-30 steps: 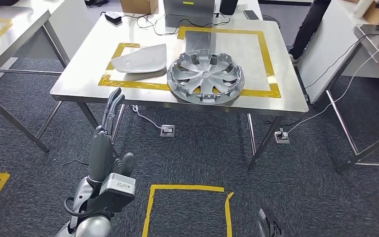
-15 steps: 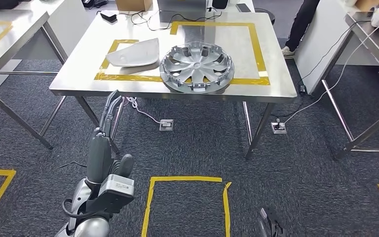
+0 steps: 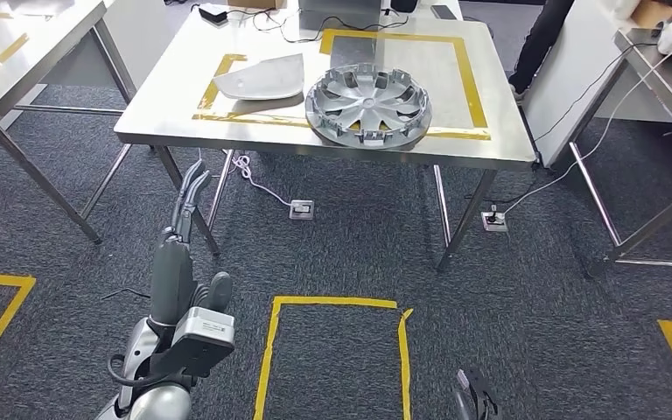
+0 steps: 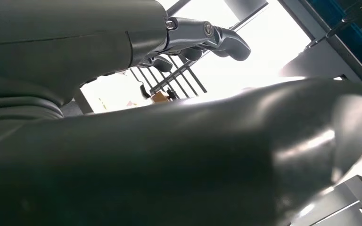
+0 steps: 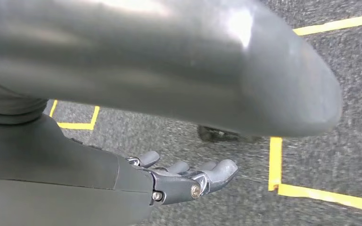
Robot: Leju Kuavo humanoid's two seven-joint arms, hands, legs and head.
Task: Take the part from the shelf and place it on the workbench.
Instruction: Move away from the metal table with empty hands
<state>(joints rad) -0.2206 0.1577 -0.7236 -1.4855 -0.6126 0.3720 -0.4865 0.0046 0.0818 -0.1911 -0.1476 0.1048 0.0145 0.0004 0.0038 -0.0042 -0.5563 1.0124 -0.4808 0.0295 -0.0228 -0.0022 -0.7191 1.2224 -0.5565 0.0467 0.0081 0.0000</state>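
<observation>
Head view: I see a steel desk (image 3: 184, 131) in the upper middle of the frame, marked with yellow tape. A round silver wheel cover (image 3: 368, 106) lies flat on it, overlapping the front strip of the larger taped rectangle. Just left of it, inside a smaller taped outline, lies a flat pale grey panel (image 3: 261, 78), close to the wheel cover but not touching it. At the desk's far edge I can make out cables and a dark adapter (image 3: 214, 12).

My left hand (image 3: 188, 199) reaches up from the lower left, fingers straight and close together, holding nothing; it hangs in front of the desk's near left leg, below the desktop. In the left wrist view the fingers (image 4: 212, 36) look extended with nothing in them. In the right wrist view my right hand (image 5: 184, 181) hangs over grey carpet (image 5: 339, 66), fingers gently spread and empty.

On the floor, a yellow taped square (image 3: 332, 304) sits at lower centre. A person's dark trouser leg (image 3: 538, 39) shows at the upper right, beside another desk (image 3: 665, 79).
</observation>
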